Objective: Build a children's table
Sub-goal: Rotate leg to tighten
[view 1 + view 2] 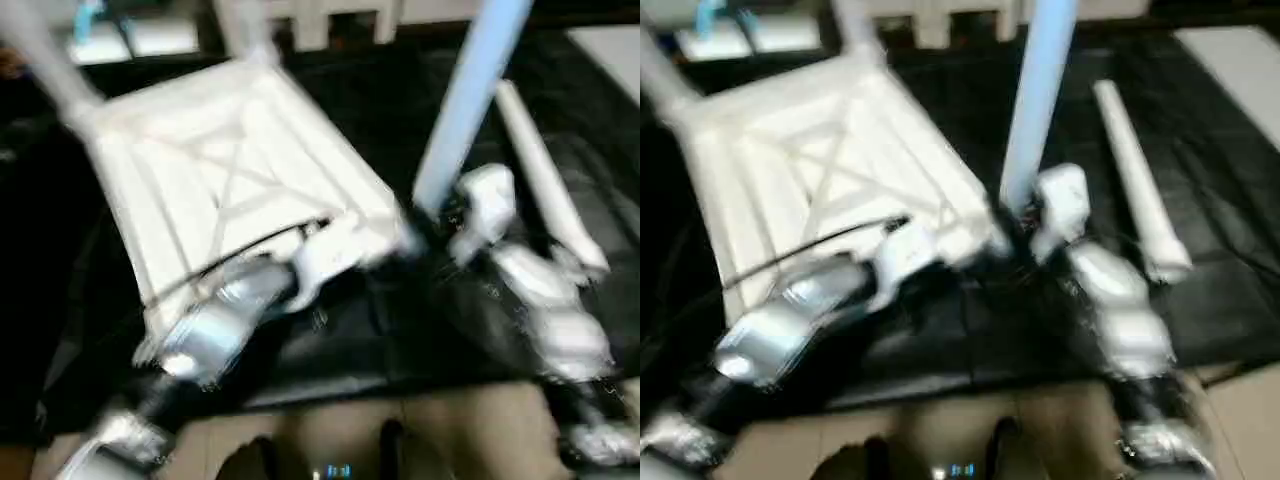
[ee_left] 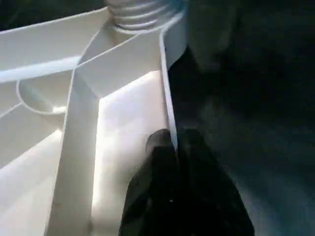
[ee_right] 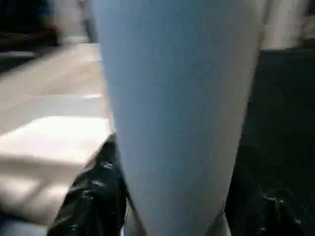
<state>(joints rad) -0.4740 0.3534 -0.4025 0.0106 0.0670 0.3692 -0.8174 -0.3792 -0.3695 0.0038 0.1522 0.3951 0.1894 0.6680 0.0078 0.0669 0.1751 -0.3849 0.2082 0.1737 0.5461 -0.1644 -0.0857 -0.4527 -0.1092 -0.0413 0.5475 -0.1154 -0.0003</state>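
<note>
The children's table top lies upside down on the black mat, its X-ribbed underside facing up. Two white legs stand in its far corners. My left gripper is shut on the top's thin rim wall near the near-right corner, next to a threaded socket. My right gripper is shut on a third leg, which stands upright at that same corner. In the right wrist view this leg sits between the two black fingers. Another leg lies loose on the mat to the right.
The black mat covers the work area, and beige floor shows at its near edge. A white shelving unit stands at the back. A white board lies at the far right.
</note>
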